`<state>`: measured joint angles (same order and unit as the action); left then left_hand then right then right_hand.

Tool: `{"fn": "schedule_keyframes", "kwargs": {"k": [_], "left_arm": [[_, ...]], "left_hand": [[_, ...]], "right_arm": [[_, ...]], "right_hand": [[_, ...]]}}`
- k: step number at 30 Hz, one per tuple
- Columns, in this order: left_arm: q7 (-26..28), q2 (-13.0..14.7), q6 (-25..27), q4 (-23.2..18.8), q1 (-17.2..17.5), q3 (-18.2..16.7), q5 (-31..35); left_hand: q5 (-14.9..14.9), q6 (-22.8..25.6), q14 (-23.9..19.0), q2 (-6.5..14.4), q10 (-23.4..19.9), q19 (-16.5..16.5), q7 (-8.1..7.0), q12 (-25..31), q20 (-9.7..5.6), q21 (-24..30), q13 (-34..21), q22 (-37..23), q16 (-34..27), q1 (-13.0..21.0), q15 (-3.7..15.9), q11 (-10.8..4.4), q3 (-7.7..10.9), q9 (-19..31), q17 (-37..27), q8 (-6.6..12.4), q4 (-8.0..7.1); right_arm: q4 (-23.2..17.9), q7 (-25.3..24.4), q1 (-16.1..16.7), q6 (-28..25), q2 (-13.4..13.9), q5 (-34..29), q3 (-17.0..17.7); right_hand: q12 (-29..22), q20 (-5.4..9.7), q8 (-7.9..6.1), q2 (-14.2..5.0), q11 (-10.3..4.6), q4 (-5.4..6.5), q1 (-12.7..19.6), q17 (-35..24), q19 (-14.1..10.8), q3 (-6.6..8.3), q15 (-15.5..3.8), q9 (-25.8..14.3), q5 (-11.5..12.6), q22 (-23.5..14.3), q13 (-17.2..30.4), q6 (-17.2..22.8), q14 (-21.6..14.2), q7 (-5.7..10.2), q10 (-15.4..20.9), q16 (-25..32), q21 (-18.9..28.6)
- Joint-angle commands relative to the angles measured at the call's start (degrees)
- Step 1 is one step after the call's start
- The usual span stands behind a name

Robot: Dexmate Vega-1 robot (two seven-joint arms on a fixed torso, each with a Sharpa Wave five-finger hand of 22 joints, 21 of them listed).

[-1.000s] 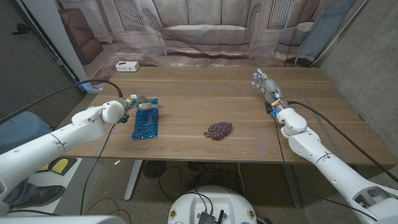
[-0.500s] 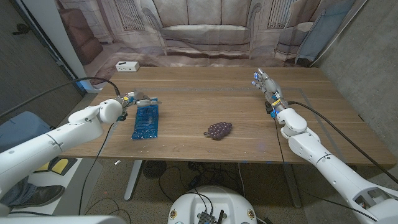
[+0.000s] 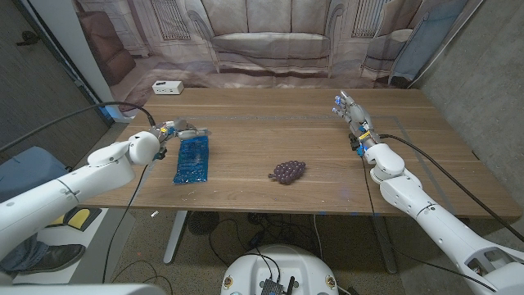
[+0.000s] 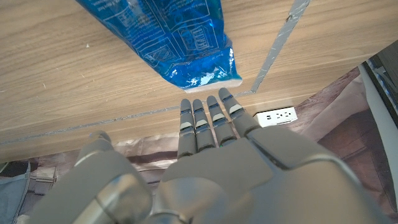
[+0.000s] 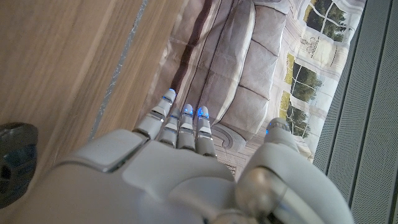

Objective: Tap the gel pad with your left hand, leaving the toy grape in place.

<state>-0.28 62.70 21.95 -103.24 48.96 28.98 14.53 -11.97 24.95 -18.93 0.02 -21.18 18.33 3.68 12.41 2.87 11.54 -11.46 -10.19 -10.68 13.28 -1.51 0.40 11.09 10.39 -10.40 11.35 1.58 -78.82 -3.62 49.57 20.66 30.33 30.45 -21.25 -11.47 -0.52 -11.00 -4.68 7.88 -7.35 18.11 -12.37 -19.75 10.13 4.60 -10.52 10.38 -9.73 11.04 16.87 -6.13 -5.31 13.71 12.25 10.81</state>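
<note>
Glossy blue gel pad (image 3: 192, 158) flat on wood-grain bench (image 3: 270, 123). Left robot hand (image 3: 182, 131) near its far end, empty, fingers straight, seemingly clear. Knobbly purple toy grape (image 3: 287, 170) mid-bench. Right robot hand (image 3: 350, 111) empty, fingers extended.

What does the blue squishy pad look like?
The gel pad is a flat, shiny blue plastic pouch with pale printing and a sealed clear edge. It lies flat on the wooden table, long side running away from the robot. The left hand hovers by its far end, fingers straight, not touching it.
</note>
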Motion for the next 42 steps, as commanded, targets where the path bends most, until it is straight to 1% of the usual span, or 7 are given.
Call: {"fn": "schedule_keyframes", "kwargs": {"k": [1, 9, 15, 24, 33, 35, 42], "left_arm": [[5.79, -0.70, -1.42, -0.49, 2.98, -2.13, -1.34], [8.86, -0.62, -1.46, -1.47, 4.62, -3.54, -1.62], [12.33, -0.63, -2.15, -2.08, 6.49, -5.09, -1.84], [16.16, -1.05, -3.08, -2.51, 8.72, -6.88, -2.27], [19.06, -1.70, -4.12, -3.15, 10.42, -8.68, -2.94], [20.20, -2.40, -4.99, -3.01, 10.86, -9.31, -3.55], [22.99, -4.84, -10.50, -1.69, 11.93, -11.23, -6.35]], "left_hand": [[0.22, 0.30, -0.06, 0.45, -0.22, 0.11, -0.14, -0.16, 0.18, -0.01, -0.10, -0.14, -0.14, 0.36, 0.01, -0.11, 0.15, 0.19, 0.06, -0.18, 0.50], [0.23, 0.55, -0.24, 0.67, -0.59, 0.26, -0.10, -0.04, 0.19, 0.04, -0.10, -0.14, -0.20, 0.61, -0.06, -0.25, 0.28, 0.19, 0.07, -0.10, 0.63], [0.25, 0.65, -0.47, 0.82, -0.88, 0.35, -0.18, 0.05, 0.29, 0.06, -0.10, -0.14, -0.27, 0.80, -0.17, -0.32, 0.38, 0.19, 0.08, -0.08, 0.74], [0.28, 0.87, -0.97, 1.01, -1.33, 0.81, -0.02, 0.19, 0.28, 0.21, -0.11, -0.13, -0.42, 1.10, -0.19, 0.20, 0.51, 0.19, 0.09, -0.03, 0.93], [0.32, 0.82, -1.36, 1.13, -1.55, 1.05, -0.03, 0.23, 0.49, 0.27, -0.11, -0.13, -0.50, 1.31, -0.18, -0.07, 0.60, 0.19, 0.10, -0.08, 1.07], [0.33, 0.79, -1.42, 1.15, -1.67, 1.10, -0.01, 0.27, 0.45, 0.28, -0.11, -0.13, -0.51, 1.36, -0.18, 0.07, 0.62, 0.19, 0.10, -0.10, 1.11], [0.37, 0.83, -1.67, 1.23, -1.95, 1.22, 0.02, 0.33, 0.53, 0.28, -0.11, -0.13, -0.54, 1.53, -0.16, 0.02, 0.68, 0.19, 0.10, -0.11, 1.23]], "right_arm": [[0.67, 0.85, -0.34, 0.25, 0.11, 0.52, 0.16], [1.05, 1.25, -0.50, 0.77, 0.11, 0.51, 0.18], [1.21, 1.43, -0.51, 1.20, 0.04, 0.48, 0.18], [0.02, 0.97, 0.26, 0.88, 0.36, 0.65, 0.43], [-0.32, 1.23, 0.43, 1.46, 0.53, 0.43, 0.47], [-0.50, 1.23, 0.60, 1.53, 0.55, 0.55, 0.56], [-1.10, 1.79, 1.31, 1.98, 1.02, 0.89, 0.84]], "right_hand": [[-0.07, 0.09, -0.02, -0.08, -0.21, -0.19, -0.19, -0.13, 0.07, 0.00, 0.02, -0.15, -0.17, -0.22, 0.21, 0.06, 0.14, 0.06, -0.01, -0.18, 0.35], [-0.07, 0.09, -0.03, -0.06, -0.22, -0.21, -0.17, -0.12, 0.07, -0.01, 0.06, -0.15, -0.17, -0.22, 0.21, 0.07, 0.14, 0.06, 0.00, -0.18, 0.36], [-0.08, 0.09, -0.03, -0.07, -0.22, -0.21, -0.17, -0.12, 0.07, -0.01, 0.04, -0.15, -0.17, -0.22, 0.21, 0.05, 0.11, 0.05, 0.03, -0.17, 0.37], [-0.08, 0.10, -0.04, -0.09, -0.23, -0.22, -0.14, -0.12, 0.06, -0.01, 0.03, -0.15, -0.17, -0.22, 0.21, 0.06, 0.12, 0.07, 0.02, -0.17, 0.38], [0.01, 0.09, 0.01, -0.13, -0.21, -0.23, -0.10, -0.12, -0.01, 0.01, -0.08, -0.15, -0.16, -0.22, 0.21, -0.09, 0.09, 0.04, -0.20, -0.16, 0.41], [0.02, 0.35, 0.01, -0.14, -0.27, -0.24, -0.08, -0.12, -0.10, 0.02, -0.07, -0.15, -0.16, -0.22, 0.20, -0.10, 0.09, 0.08, -0.23, -0.16, 0.45], [0.23, 0.82, 0.18, -0.30, -0.46, -0.31, 0.13, -0.10, -0.52, 0.14, -0.43, -0.15, -0.12, -0.20, 0.21, -0.59, 0.09, -0.07, -0.82, -0.16, 0.59]]}}
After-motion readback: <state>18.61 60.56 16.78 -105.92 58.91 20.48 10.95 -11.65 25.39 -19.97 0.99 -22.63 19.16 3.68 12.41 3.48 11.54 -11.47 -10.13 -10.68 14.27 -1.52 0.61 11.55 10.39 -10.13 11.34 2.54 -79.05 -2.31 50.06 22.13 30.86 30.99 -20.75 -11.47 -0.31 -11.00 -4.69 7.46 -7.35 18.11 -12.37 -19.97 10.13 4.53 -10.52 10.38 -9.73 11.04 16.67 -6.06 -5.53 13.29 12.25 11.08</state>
